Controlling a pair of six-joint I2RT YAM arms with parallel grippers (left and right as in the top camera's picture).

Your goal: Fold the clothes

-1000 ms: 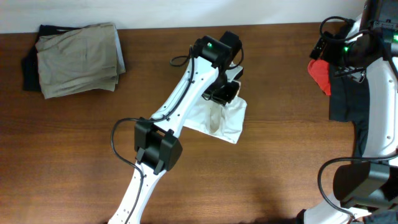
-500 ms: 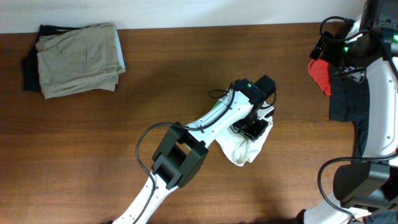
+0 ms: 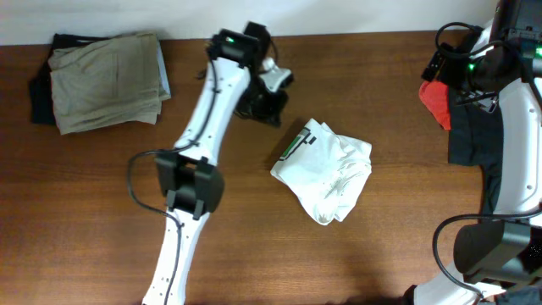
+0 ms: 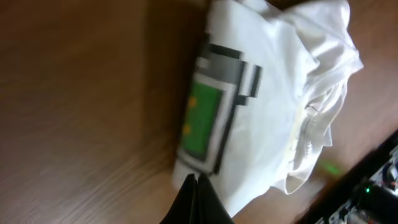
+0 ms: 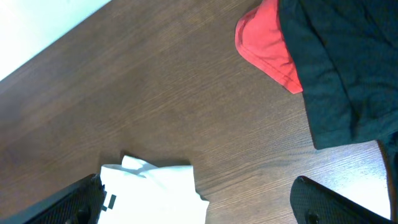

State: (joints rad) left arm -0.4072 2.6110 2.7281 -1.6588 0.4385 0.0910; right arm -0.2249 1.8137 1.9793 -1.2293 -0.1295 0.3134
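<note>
The white shirt [image 3: 326, 169] lies crumpled in a loose heap at the table's middle, its green and black print [image 4: 208, 118] facing up. My left gripper [image 3: 264, 103] is shut and empty, up and left of the shirt and apart from it; in the left wrist view its closed fingertips [image 4: 194, 186] show by the shirt's edge. My right gripper [image 5: 205, 205] is wide open and empty, high above the table at the far right [image 3: 440, 69]. A red garment [image 3: 436, 102] and a black garment [image 3: 472, 127] lie beneath it, also in the right wrist view [image 5: 270, 43], [image 5: 342, 68].
A stack of folded khaki and dark clothes [image 3: 106, 80] sits at the back left corner. The right arm's base and cables [image 3: 495, 246] stand along the right edge. The left arm [image 3: 199, 161] reaches across the table from the front.
My left gripper was on the white shirt, dragged it to the right, then let go and swung back up and left. The shirt now lies free. The right arm has not moved.
</note>
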